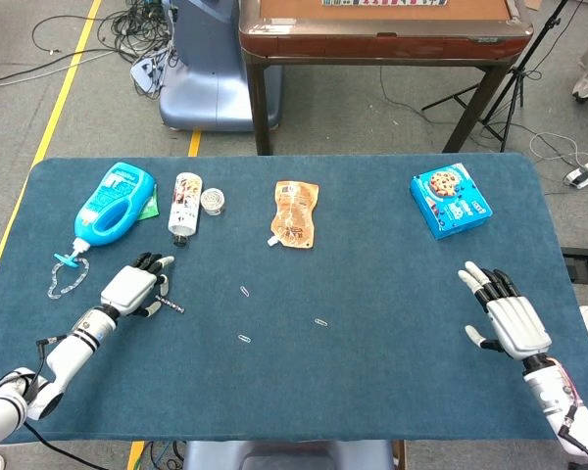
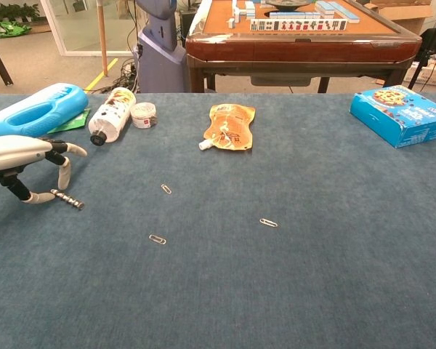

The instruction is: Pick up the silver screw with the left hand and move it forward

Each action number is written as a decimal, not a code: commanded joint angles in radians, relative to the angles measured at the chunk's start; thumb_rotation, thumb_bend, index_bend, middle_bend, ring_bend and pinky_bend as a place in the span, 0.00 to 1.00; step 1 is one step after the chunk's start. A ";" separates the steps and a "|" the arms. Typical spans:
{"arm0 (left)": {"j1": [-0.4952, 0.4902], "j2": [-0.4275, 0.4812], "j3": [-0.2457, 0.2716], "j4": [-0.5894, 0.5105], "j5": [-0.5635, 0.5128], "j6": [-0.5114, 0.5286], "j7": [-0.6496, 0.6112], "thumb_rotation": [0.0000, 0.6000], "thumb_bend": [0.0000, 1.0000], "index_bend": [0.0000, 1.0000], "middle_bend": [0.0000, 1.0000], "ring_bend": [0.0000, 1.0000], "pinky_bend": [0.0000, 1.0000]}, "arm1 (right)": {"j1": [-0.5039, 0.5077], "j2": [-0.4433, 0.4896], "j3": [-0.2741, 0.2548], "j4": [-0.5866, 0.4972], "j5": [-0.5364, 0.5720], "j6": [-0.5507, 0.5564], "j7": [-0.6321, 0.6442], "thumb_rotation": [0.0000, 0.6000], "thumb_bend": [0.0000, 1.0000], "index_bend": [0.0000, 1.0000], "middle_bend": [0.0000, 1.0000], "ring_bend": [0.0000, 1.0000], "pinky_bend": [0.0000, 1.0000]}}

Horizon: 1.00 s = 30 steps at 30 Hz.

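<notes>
Silver screw [image 2: 67, 199] lies on table [image 2: 312, 291], before bottle [image 2: 110, 115].

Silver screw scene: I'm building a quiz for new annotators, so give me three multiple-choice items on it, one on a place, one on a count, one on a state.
1. Where does the silver screw lie?
A. on the blue box
B. on the table by the left hand
C. inside the white bottle

2. How many paper clips lie on the table?
A. one
B. three
C. five

3. What is the right hand doing?
A. gripping the blue box
B. pinching a clip
C. resting open, holding nothing

Answers:
1. B, the screw lies on the cloth at the tips of the left hand and its fingers.
2. B, three clips show in the chest view.
3. C, its fingers are spread, apart from the blue box.
</notes>
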 commanded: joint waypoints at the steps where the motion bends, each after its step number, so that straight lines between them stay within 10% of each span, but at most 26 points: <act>1: -0.001 -0.002 0.002 0.005 0.001 0.000 -0.005 1.00 0.37 0.50 0.00 0.00 0.00 | 0.000 -0.001 0.000 0.000 0.001 -0.002 0.000 1.00 0.30 0.00 0.00 0.00 0.00; 30: -0.007 -0.040 0.022 0.085 0.014 -0.002 -0.075 1.00 0.37 0.57 0.00 0.00 0.00 | -0.003 -0.004 0.003 0.003 0.010 -0.004 -0.010 1.00 0.30 0.00 0.00 0.00 0.00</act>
